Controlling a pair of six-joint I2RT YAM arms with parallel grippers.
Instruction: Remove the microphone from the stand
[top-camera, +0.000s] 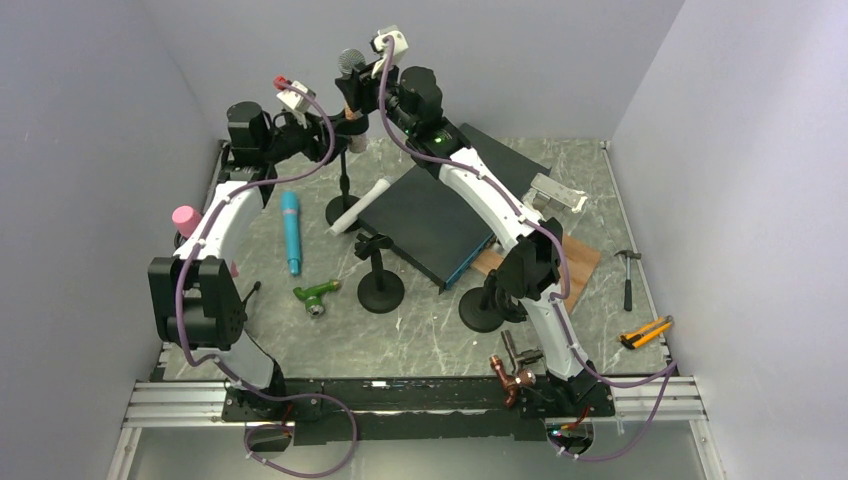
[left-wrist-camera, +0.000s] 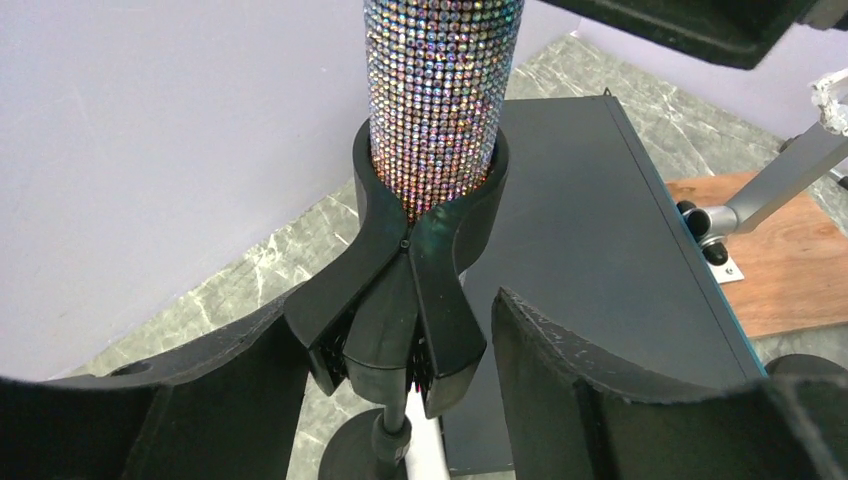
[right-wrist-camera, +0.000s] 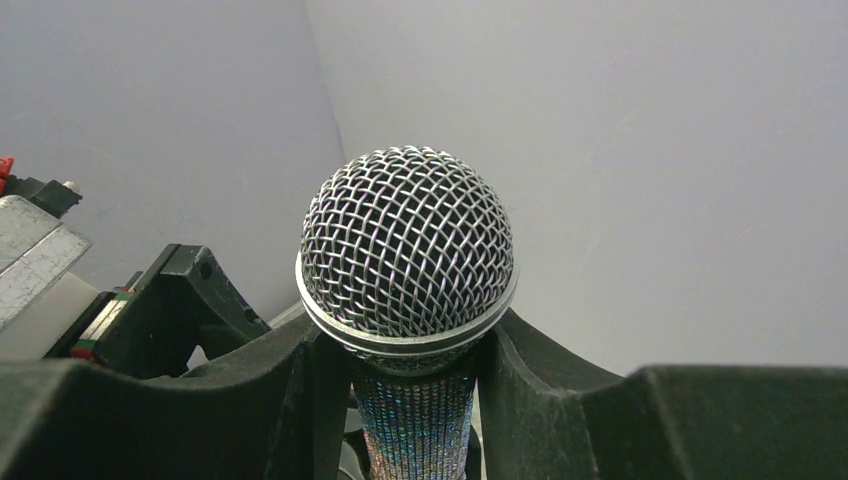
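The microphone has a silver mesh head (right-wrist-camera: 407, 245) and a glittery body (left-wrist-camera: 440, 90). It stands upright in the black clip (left-wrist-camera: 410, 290) of a stand (top-camera: 343, 180) at the back of the table, with its head (top-camera: 350, 63) on top. My right gripper (right-wrist-camera: 415, 400) is shut on the glittery body just under the head, one finger on each side (top-camera: 372, 85). My left gripper (left-wrist-camera: 400, 400) is open and straddles the lower part of the clip, with a gap showing at its right finger (left-wrist-camera: 600, 390). It sits left of the stand (top-camera: 320, 115).
A black box (top-camera: 430, 225) and a white tube (top-camera: 360, 205) lie right of the stand base. A teal microphone (top-camera: 290, 232), a green tool (top-camera: 317, 295), two empty stands (top-camera: 380, 290) (top-camera: 487, 305), a wooden board (top-camera: 580, 262), a hammer (top-camera: 627, 275) and a knife (top-camera: 647, 332) lie around.
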